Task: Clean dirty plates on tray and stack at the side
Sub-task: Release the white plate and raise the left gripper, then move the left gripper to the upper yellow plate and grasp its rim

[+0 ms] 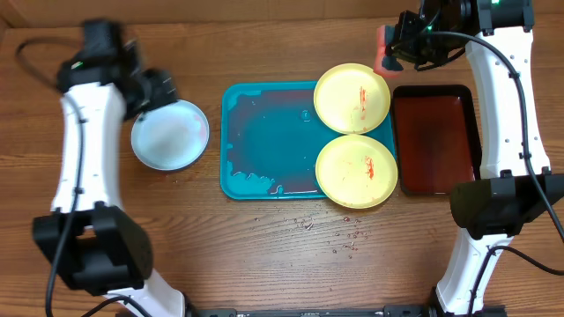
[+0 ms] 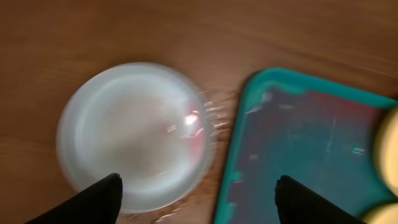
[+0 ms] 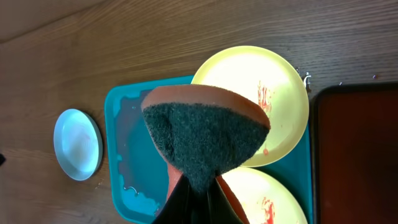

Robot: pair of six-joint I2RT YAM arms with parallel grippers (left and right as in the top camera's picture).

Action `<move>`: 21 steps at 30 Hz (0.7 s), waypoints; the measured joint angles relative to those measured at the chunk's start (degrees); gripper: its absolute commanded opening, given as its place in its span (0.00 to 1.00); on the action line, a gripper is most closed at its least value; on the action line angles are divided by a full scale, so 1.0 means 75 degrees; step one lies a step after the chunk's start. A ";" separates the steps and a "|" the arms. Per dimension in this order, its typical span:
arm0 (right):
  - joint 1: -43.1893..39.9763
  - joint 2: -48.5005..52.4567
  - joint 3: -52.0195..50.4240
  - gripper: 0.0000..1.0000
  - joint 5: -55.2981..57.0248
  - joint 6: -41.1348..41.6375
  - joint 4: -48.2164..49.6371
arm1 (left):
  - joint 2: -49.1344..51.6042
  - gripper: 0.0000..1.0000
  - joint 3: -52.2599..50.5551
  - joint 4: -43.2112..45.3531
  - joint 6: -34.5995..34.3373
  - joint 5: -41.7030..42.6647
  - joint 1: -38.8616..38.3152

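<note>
Those plates look light, stiff and probably slick when wet, so I'd pinch a rim, not the middle. The white plate sits on bare bench left of the tray, with the left gripper spread wide over it, holding nothing. The far yellow plate and near yellow plate crowd the tray's right end, edge to edge. Up by the bench's far edge the right gripper pinches a sponge. The red tray hems in that side, but there's open bench along the front.

The tray is teal, the white plate plain, the yellow plates red-smeared.
</note>
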 measured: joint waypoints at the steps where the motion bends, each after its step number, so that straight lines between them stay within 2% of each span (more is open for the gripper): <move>1: 0.0000 0.0000 0.0000 0.04 0.0003 -0.0003 0.0003 | 0.0000 0.81 0.0178 0.0047 0.0012 0.0020 -0.0300; 7: 0.0000 0.0000 0.0000 0.04 0.0006 0.0003 0.0000 | 0.0312 0.83 0.0994 0.0472 -0.0047 0.0204 -0.1821; 17: 0.0000 0.0000 0.0000 0.04 0.0003 0.0000 -0.0093 | 0.3115 0.84 0.1795 0.2107 -0.0099 0.0968 -0.3279; 21: 0.0000 0.0000 0.0000 0.04 0.0003 -0.0006 -0.0198 | 0.3727 0.82 0.1795 0.2500 -0.0102 0.1087 -0.3756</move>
